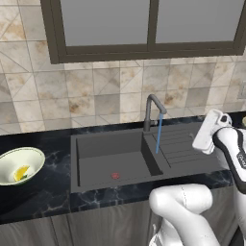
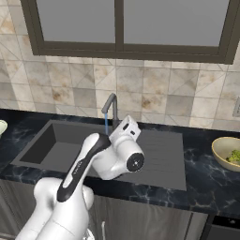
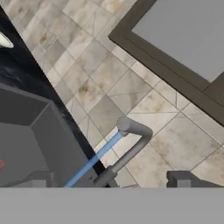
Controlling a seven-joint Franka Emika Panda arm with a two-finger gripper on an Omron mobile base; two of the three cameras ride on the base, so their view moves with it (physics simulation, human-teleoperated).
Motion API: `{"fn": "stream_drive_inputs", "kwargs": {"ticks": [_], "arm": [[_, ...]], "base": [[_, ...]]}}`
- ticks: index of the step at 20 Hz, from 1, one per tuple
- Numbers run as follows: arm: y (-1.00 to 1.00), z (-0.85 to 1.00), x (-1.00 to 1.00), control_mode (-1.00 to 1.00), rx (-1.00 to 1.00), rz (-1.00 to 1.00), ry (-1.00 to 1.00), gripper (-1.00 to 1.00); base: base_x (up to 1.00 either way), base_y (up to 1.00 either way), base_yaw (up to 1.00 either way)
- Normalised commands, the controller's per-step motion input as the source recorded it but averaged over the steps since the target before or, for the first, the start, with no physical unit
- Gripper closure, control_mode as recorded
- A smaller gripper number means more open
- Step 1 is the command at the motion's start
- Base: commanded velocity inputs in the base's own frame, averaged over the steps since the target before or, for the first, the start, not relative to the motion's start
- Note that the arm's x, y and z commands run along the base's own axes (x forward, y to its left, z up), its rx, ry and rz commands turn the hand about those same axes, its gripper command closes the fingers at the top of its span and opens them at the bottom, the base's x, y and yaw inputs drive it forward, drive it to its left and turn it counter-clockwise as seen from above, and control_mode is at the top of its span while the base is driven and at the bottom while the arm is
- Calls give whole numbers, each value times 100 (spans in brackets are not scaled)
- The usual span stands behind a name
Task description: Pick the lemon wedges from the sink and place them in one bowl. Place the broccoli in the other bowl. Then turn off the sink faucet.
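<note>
The dark sink (image 1: 96,144) holds only a red spot (image 1: 115,175) on its floor. From the gooseneck sink faucet (image 1: 151,111) a thin blue stream (image 1: 158,137) runs down. Yellow lemon wedges (image 1: 21,173) lie in the cream-white bowl (image 1: 30,153) on the counter to the left. Green broccoli (image 2: 234,155) lies in the other bowl (image 2: 220,146) on the counter to the right. My gripper (image 3: 110,180) hangs open over the drainboard with nothing between its fingers, a short way in front of the faucet (image 3: 133,146), pointing at its base.
The ribbed drainboard (image 1: 180,146) lies right of the basin under my hand (image 1: 210,130). A tiled wall (image 1: 96,96) and a dark-framed window (image 1: 149,24) rise behind the black marble counter (image 1: 43,197). My white arm (image 2: 112,159) crosses in front of the sink.
</note>
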Motion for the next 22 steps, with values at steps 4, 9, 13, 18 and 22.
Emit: {"fn": "stream_drive_inputs", "kwargs": {"ticks": [4, 9, 13, 18, 22], "arm": [[-33, 0, 30, -100, 14, 3, 17, -100], [-69, -7, 0, -100, 37, 8, 4, -100], [-27, -14, 12, -100, 37, 3, 1, -100], [0, 0, 25, -100, 16, -5, 0, -100], [21, -12, 38, -100, 2, -2, 14, -100]], "base": [[0, 0, 0], [0, 0, 0], [0, 0, 0], [0, 0, 0], [0, 0, 0]]}}
